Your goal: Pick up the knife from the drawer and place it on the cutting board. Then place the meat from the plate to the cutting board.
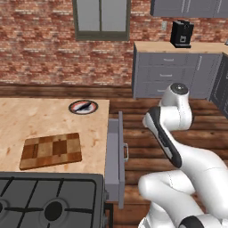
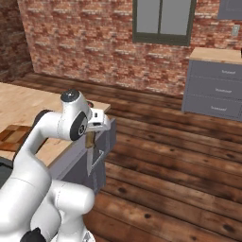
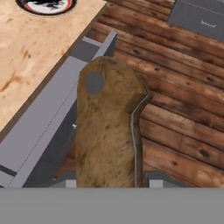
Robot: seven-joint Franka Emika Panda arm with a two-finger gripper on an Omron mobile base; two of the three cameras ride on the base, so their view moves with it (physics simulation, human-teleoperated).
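One knife (image 2: 89, 152) clamped by the handle in gripper (image 2: 90, 134), blade down, left of centre in front of open drawer (image 1: 115, 156); lift clear, carry level to cutting board (image 1: 51, 150) at lower left.

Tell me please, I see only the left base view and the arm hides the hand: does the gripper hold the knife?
Observer: Yes, in the right base view the gripper is shut on the knife by its wooden handle.
Operator: How does the blade point?
Observer: It hangs straight down, in front of the drawer.
Operator: Is it over the counter?
Observer: Not yet; the hand view shows it in front of the open drawer, the counter beside.
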